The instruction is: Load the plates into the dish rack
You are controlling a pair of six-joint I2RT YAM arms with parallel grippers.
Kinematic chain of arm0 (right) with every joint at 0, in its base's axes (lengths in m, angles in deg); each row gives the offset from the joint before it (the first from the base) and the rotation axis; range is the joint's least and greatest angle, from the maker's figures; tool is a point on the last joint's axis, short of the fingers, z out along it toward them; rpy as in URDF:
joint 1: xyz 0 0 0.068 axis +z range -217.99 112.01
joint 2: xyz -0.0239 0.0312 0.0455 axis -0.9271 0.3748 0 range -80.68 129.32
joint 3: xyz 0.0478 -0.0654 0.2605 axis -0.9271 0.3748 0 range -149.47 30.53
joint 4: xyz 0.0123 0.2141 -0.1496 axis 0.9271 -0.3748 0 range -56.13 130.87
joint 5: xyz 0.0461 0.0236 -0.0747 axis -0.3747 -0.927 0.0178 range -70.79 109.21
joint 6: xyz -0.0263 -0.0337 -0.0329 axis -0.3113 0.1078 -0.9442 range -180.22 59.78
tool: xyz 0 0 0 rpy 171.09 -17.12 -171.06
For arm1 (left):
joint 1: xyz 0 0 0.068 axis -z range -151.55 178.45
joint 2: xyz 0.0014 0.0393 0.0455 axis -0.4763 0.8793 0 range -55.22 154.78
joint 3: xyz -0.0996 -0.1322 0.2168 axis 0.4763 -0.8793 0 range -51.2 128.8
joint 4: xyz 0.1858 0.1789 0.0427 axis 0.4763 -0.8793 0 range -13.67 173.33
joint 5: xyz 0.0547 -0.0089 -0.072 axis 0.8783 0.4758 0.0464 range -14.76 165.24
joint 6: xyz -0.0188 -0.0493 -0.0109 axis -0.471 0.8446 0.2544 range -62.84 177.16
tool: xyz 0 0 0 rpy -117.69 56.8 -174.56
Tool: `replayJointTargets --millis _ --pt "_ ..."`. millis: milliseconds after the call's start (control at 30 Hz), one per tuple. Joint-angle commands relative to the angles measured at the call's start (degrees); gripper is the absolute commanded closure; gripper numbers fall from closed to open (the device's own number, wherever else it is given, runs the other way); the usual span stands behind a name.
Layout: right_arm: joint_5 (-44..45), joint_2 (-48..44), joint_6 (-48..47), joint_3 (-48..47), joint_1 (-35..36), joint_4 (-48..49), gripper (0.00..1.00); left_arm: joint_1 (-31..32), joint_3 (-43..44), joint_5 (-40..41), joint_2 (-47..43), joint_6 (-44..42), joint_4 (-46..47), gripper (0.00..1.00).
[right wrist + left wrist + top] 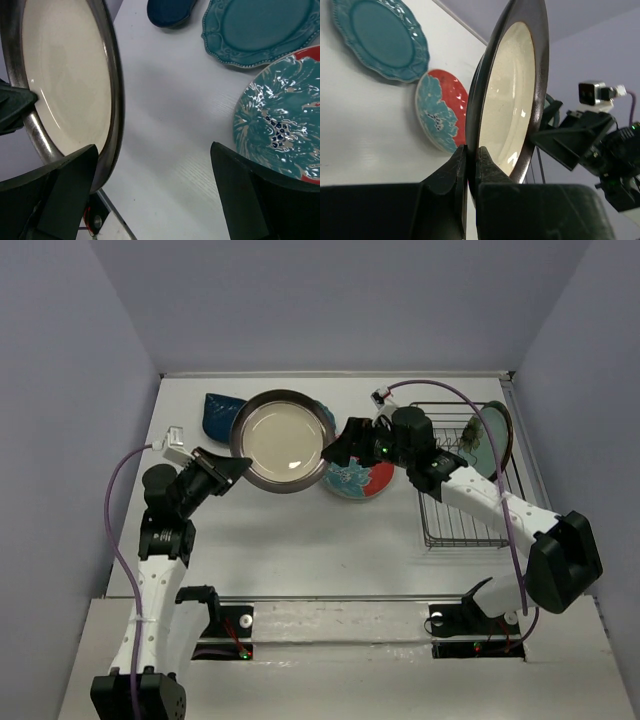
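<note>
My left gripper point(235, 468) is shut on the near rim of the dark-rimmed cream plate point(285, 440) and holds it tilted above the table; the pinch shows in the left wrist view point(471, 155), on the plate's edge point(512, 95). My right gripper point(340, 445) is open, and its left finger is close by the plate's opposite rim point(65, 75). The red plate with teal flowers point(365, 480), the teal scalloped plate point(260, 30) and the navy plate point(220, 415) lie on the table. The black wire dish rack point(460, 510) stands at the right with a pale greenish plate point(490, 440) upright in it.
White walls close the table at the back and on both sides. The right arm reaches across the rack's left side. The lifted plate hides most of the teal scalloped plate in the top view.
</note>
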Motion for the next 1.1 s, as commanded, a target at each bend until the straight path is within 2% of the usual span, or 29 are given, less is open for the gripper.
replayJointTargets --millis 0,133,233,267,333,367,400,433,533,567,600,633,667,767,800,833,967,1067 --pt "-3.66 -1.30 -0.90 -1.41 -0.85 1.21 0.00 1.69 1.72 -12.17 -0.44 4.58 17.78 0.94" --pt "-2.61 -1.91 -0.28 0.78 -0.85 2.08 0.00 3.71 3.21 -16.06 0.36 2.75 19.03 0.94" --pt "-2.78 -2.79 0.25 1.40 -0.85 3.22 0.10 4.41 3.57 -18.43 1.23 1.60 18.94 0.94" --pt "-2.96 -3.14 0.42 1.75 -0.85 3.49 0.23 4.76 3.48 -18.78 1.41 0.73 19.03 0.94" --pt "-3.22 -4.36 0.77 2.19 -0.85 4.71 0.37 4.94 2.78 -18.70 1.85 0.11 19.03 0.94" --pt "-3.40 -4.89 1.21 2.89 -0.85 5.24 0.54 5.03 2.60 -18.70 1.85 -0.16 19.03 0.94" --pt "-3.66 -5.25 1.48 3.16 -0.85 5.42 0.62 5.21 2.43 -18.79 1.94 -0.94 19.03 0.94" --pt "-3.66 -5.77 1.74 3.24 -0.85 5.43 0.77 5.64 2.25 -18.87 2.20 -1.39 19.03 0.94" --pt "-4.54 -6.22 2.36 3.86 -1.38 5.51 0.93 6.43 2.34 -19.31 3.16 -2.71 19.03 0.94" --pt "-4.71 -6.22 2.62 4.04 -1.38 5.51 0.93 6.61 2.25 -19.31 3.43 -2.97 18.94 0.94" --pt "-4.45 -6.56 3.06 4.47 -1.38 5.69 0.93 6.70 2.25 -19.49 4.04 -3.32 18.94 0.91" --pt "-4.10 -6.92 3.24 4.74 -1.38 5.78 0.93 6.70 2.16 -19.49 4.31 -3.41 18.77 0.82" --pt "-3.40 -7.35 3.32 5.17 -1.90 5.78 0.93 6.79 2.34 -19.49 4.57 -3.85 18.24 0.52" --pt "-0.06 -10.34 3.33 6.67 -4.44 5.60 0.93 6.79 4.26 -18.62 5.37 -9.35 12.90 0.12" --pt "1.07 -12.44 3.67 7.02 -5.68 5.51 0.93 6.79 4.97 -16.18 4.76 -11.48 8.44 0.03" --pt "1.35 -13.50 3.85 7.37 -7.08 4.99 0.93 6.96 6.11 -14.41 4.23 -15.24 6.57 0.01" --pt "4.24 -18.59 2.81 5.28 -14.73 -0.26 0.93 8.19 7.17 -7.90 1.50 -20.45 1.37 0.01" --pt "11.35 -21.68 -0.27 2.11 -18.69 -7.91 0.93 9.95 8.05 -4.47 1.15 -23.27 -1.09 0.01"
